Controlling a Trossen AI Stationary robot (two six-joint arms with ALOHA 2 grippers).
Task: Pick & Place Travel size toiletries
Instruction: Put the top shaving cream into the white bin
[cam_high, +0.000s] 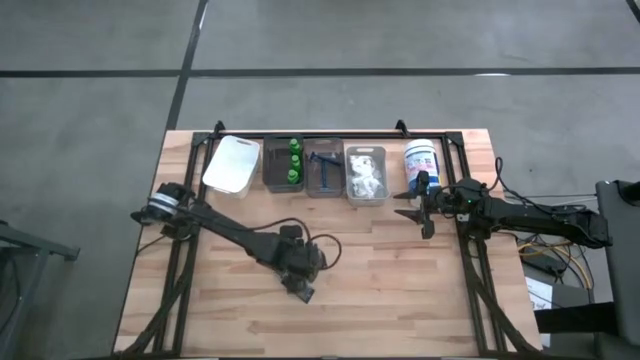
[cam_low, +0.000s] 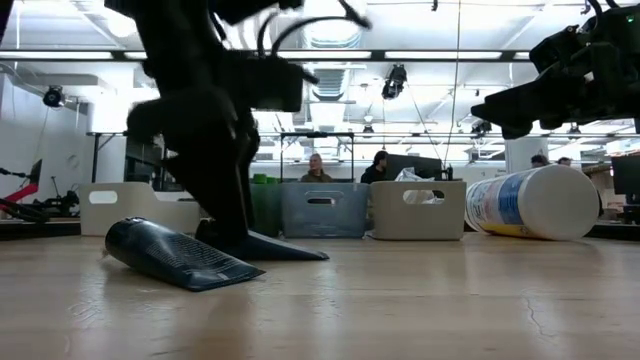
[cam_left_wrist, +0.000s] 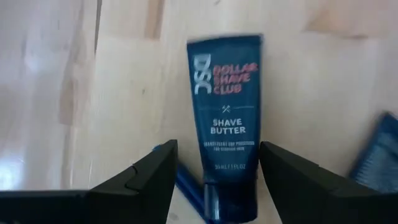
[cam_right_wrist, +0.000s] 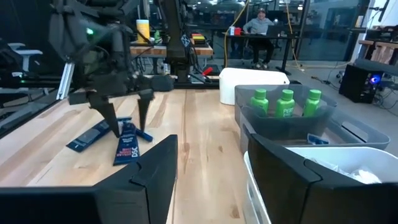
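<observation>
1. Toiletries are sitting in several places: two dark blue tubes and a thin blue item are lying on the table (cam_high: 400, 290), and three green bottles (cam_right_wrist: 285, 102) are standing in a bin (cam_high: 284, 165) along the back edge.
2. Left claw (cam_left_wrist: 217, 180) is hovering directly over one tube's lower end, fingers spread wide, one on either side and holding nothing.
3. That tube's label is reading "DOLLAR SHAVE CLUB" and "SHAVE BUTTER".
4. Right claw (cam_high: 413, 212) is hanging open and empty near the right edge, beside a white tub (cam_high: 420, 160) with a blue label.
</observation>
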